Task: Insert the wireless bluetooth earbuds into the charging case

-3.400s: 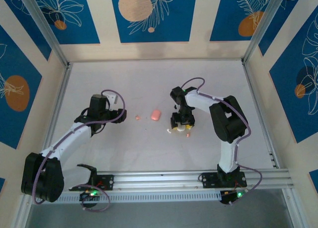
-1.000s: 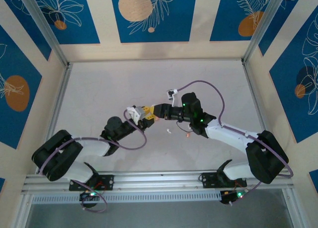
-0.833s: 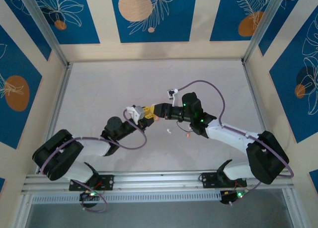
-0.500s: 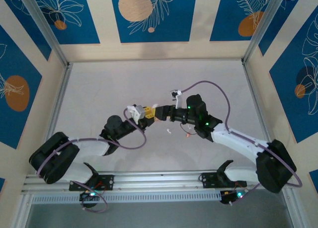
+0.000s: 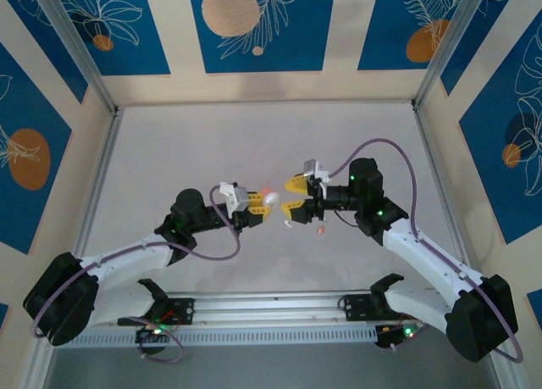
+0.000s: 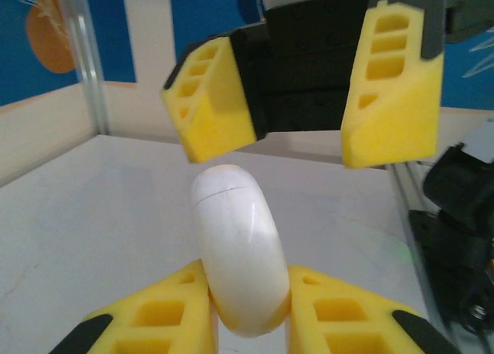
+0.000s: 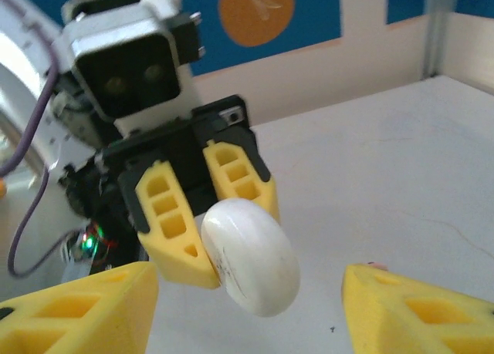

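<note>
My left gripper (image 5: 261, 200) is shut on a glossy white rounded object (image 6: 238, 246) with a thin seam, holding it above the table. It is gripped by its left end (image 7: 251, 255). My right gripper (image 5: 292, 197) faces it from the right, a short way off and not touching. Its yellow fingers (image 6: 390, 80) stand wide apart, open with nothing between them. A sliver of the salmon-pink charging case (image 5: 268, 191) shows on the table just behind the white object, the rest hidden. One tiny pink earbud (image 5: 320, 230) lies on the table under the right arm.
A tiny white scrap (image 5: 288, 224) lies on the table (image 5: 169, 152) just below the two grippers. Aluminium rails (image 5: 97, 194) and blue patterned walls bound the workspace. The arm bases sit at the near rail (image 5: 271, 304).
The right gripper has let go, opened and drawn back to the right, away from the left gripper. The left gripper keeps the white object and has shifted slightly right.
</note>
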Controlling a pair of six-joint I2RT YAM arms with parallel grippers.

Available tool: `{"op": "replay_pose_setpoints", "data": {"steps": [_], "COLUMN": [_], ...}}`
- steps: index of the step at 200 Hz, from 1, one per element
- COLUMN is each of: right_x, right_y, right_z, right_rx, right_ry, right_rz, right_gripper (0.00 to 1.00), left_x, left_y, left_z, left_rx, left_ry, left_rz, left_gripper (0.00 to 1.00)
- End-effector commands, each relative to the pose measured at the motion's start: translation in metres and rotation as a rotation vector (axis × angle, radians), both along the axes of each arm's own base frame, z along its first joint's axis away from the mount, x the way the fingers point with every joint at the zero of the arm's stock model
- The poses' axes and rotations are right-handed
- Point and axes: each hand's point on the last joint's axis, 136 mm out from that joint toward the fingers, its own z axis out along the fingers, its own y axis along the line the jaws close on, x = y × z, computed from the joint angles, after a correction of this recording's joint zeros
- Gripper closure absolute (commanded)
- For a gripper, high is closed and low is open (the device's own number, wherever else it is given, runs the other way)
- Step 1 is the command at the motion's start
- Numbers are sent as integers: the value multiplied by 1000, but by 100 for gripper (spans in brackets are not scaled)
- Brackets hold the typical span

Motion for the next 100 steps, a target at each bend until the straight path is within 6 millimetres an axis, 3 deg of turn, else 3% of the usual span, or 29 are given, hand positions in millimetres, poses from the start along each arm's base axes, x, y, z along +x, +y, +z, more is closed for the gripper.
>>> {"op": "replay_pose_setpoints", "data": {"steps": [1, 100], "right_x": [-24, -27], "right_y": [0, 13], "right_z": [7, 16], "right_rx": [6, 8], "right_ry": [-145, -56], "right_rz": [165, 341], "right_gripper": [35, 39], "left_x": [-18, -34], "left_y": [-2, 0], "left_z": [16, 26], "left_rx": [-18, -44], "left_ry": [-47, -96], "left_rz": [-105, -174], "left_gripper": [79, 78]}}
